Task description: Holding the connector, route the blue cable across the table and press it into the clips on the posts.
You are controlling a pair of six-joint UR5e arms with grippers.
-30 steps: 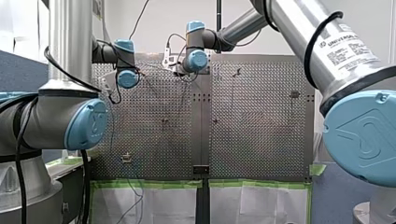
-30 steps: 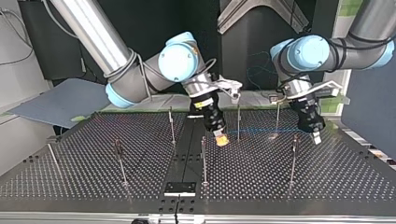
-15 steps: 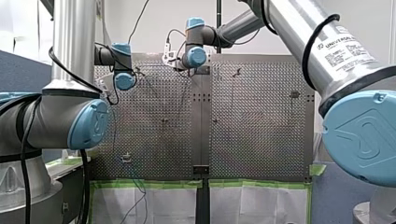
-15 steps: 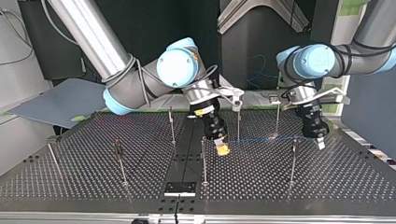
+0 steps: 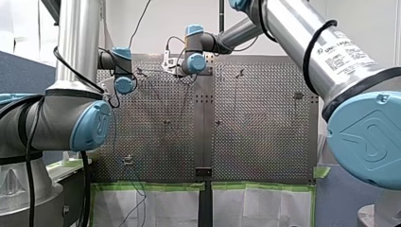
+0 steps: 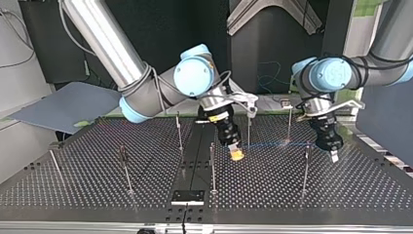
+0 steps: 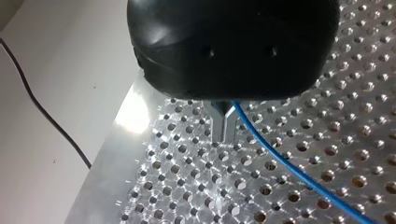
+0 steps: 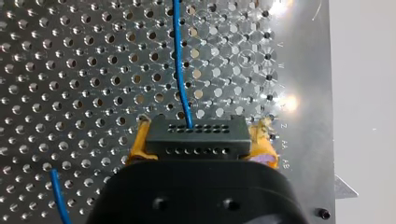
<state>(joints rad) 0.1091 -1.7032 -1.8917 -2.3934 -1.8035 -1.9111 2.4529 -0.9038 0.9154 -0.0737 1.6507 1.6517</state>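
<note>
- Perforated metal desk (image 6: 97,185) spans the top view, with thin posts (image 6: 213,168) standing well apart across it.
- My right claw (image 6: 236,154) hangs near the middle, its yellow pads (image 8: 140,142) clamped on the two ends of the black connector (image 8: 196,136).
- The blue cable (image 6: 272,145) leaves the connector's far face and runs nearly straight, just above the desk, to my left claw (image 6: 333,155) at the view's right, whose metal fingers (image 7: 223,122) are together, pinching it.
- I judge the cable light, thin and limp, apt to slip or kink if tugged; the stiff connector body is the sound place to grip.
- Clips (image 6: 122,152) on the posts are too small to read, so whether any holds cable I cannot tell; another blue stretch beside my right claw is cut off from view.
</note>
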